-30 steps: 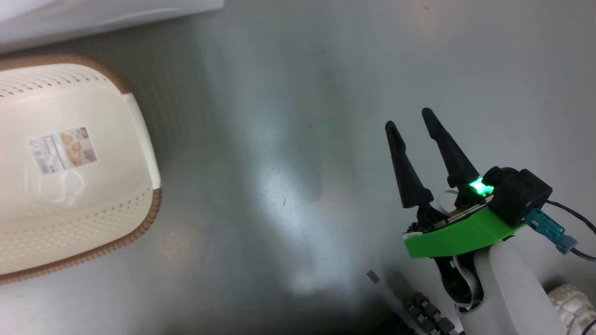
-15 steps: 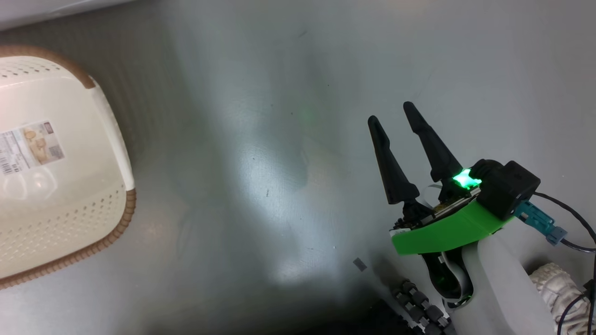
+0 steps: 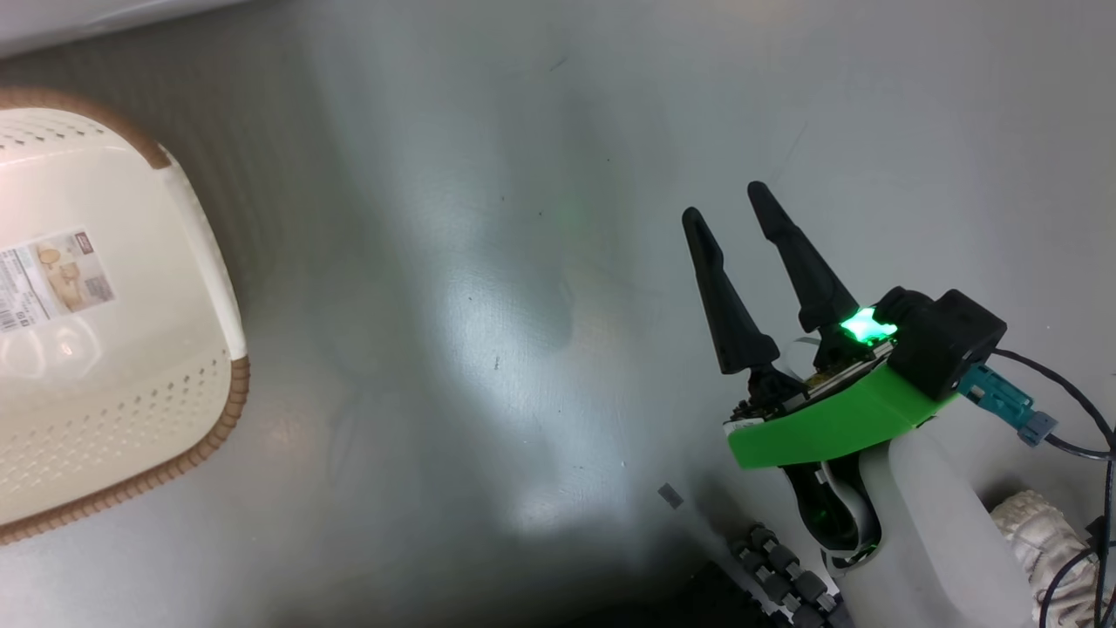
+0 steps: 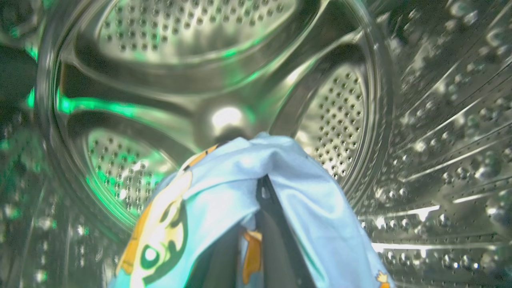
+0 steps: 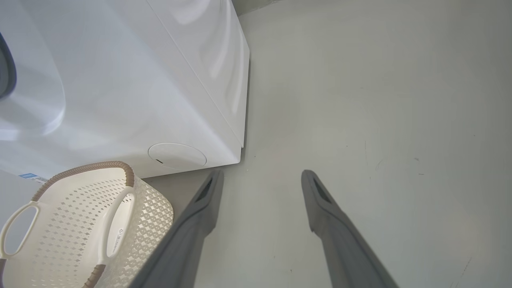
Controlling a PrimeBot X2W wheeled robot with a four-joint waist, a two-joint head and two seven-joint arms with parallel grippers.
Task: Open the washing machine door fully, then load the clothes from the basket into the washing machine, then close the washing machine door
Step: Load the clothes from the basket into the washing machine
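**Left claw inside the drum with the clothes**

Left wrist view: the left claw [image 4: 261, 192] is closed on the clothes [image 4: 316, 208], with almost no gap between its fingers. The pale blue fabric is draped over the fingertips and falls to both sides at the bottom centre of the frame, an orange cartoon print showing at lower left. The perforated steel drum [image 4: 344, 112] surrounds the claw. Its back wall fills the upper and middle frame, with the bright hub just above the fabric. The fingers' long axis therefore points straight at the drum's back, so the load is already within the washer [image 5: 120, 80], hanging from the claw and not lying on the drum wall.

Head view: the right claw [image 3: 725, 204] hovers at right of centre over the bare floor [image 3: 523, 262], fingers spread wide and holding nothing. The basket [image 3: 209, 288] stands at the left edge, well apart from this claw, with a paper label [image 3: 52, 279] visible on its bottom and no garment to be seen in it.

Right wrist view: the washer's white front and round cap [image 5: 177, 155] occupy the upper left and the basket the lower left.

Judgement: loading is at its release step. The coming move turns on the left claw alone, since it is the one in the drum. Fabric looped over a fingertip may snag as the claw opens.
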